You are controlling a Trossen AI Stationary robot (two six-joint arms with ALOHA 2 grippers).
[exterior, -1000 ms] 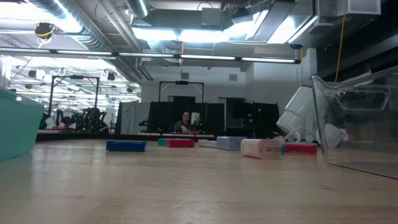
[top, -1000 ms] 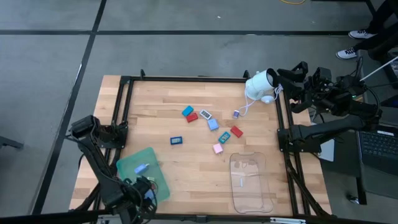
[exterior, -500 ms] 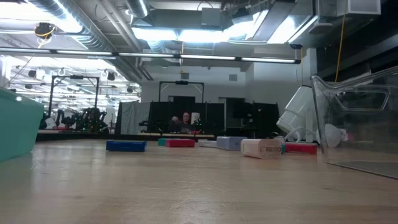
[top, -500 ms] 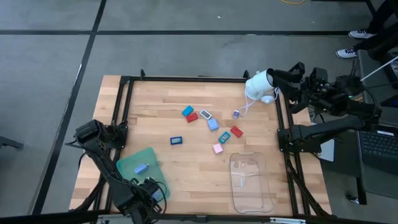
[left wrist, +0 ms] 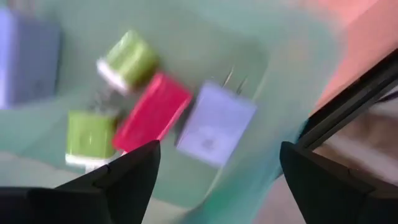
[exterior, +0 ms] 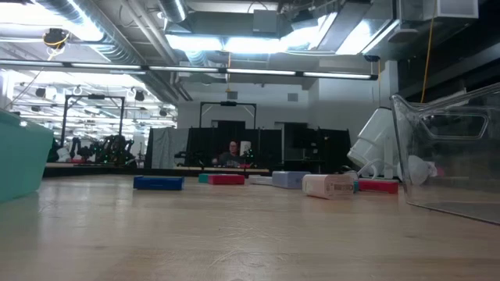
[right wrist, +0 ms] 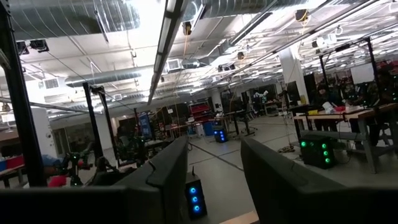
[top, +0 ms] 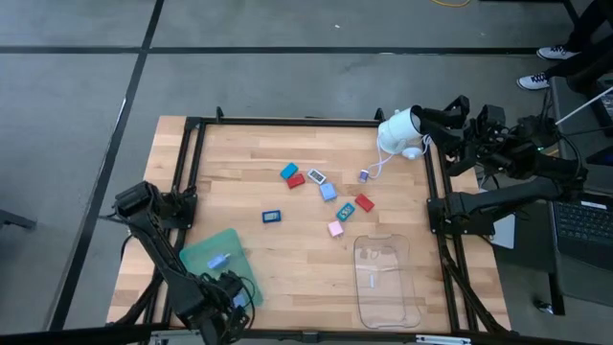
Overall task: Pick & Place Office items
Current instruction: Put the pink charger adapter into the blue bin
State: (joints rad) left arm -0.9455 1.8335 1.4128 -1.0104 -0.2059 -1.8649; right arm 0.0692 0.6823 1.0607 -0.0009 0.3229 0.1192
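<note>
On pink item [exterior: 329,186], unreadable label

blue piece: small bright-blue rectangular item [top: 288,172], flat on the wood, at the far left of the central cluster.
red piece: small red block [top: 297,180], touching or just beside the blue one.
white piece: tiny white rectangle with dark face [top: 317,176], just right of the red block.
light-blue piece: pale blue block [top: 329,192], near the white one.
second red piece: red block [top: 364,203], tilted.
teal piece: small teal rectangle [top: 346,213], near it.
pink piece: pale pink block [top: 335,229], nearest the front.
dark-blue piece: dark blue rectangle [top: 272,218], apart, to the left.
tray contents: lavender plug adapter [left wrist: 216,123], red block [left wrist: 152,112], two green pieces [left wrist: 128,60], lying flat together.
</note>
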